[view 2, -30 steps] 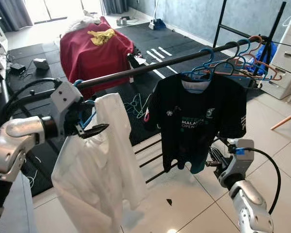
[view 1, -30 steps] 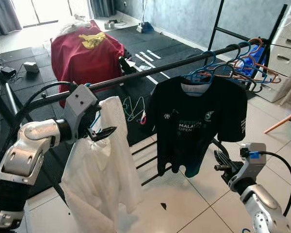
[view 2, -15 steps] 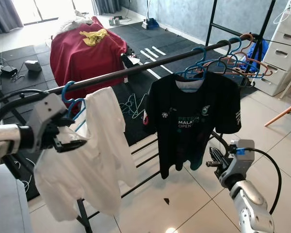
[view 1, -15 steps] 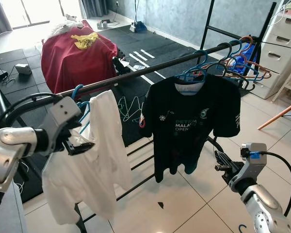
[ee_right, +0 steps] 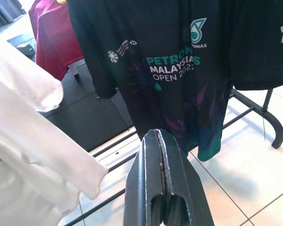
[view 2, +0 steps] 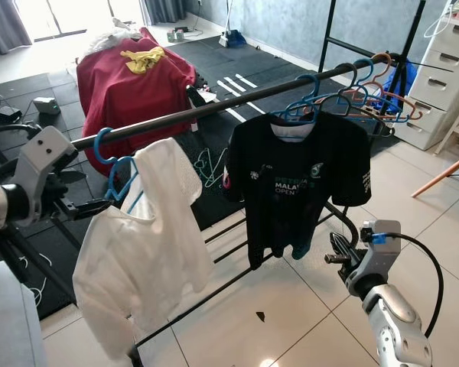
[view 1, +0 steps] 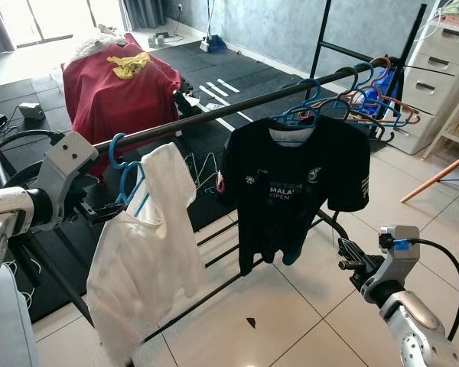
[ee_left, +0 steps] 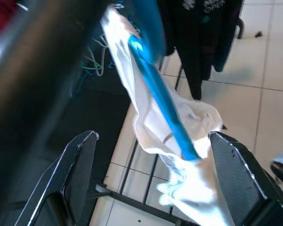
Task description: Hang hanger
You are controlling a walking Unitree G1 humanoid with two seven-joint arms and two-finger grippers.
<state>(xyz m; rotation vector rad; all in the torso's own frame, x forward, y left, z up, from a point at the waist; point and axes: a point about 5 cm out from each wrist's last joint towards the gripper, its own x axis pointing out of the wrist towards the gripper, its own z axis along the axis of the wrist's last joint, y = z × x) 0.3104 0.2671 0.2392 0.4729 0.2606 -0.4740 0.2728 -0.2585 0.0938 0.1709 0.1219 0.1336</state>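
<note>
Left claw (view 1: 107, 212): fingers spread, gripping nothing, held just beside the blue hanger (view 1: 130, 180). Blue hanger: hooked over the black rail (view 1: 214, 115) near its left end, carrying a white shirt (view 1: 149, 252) that hangs askew, one shoulder higher. Centre of rail: black T-shirt (view 1: 294, 191) with printed lettering, on its own hanger. Right end of rail: cluster of bare hangers (view 1: 375, 95). Right claw (view 1: 350, 254): fingers pressed together, empty, low over the tiled floor (view 1: 291, 321), below and apart from the black T-shirt.
</note>
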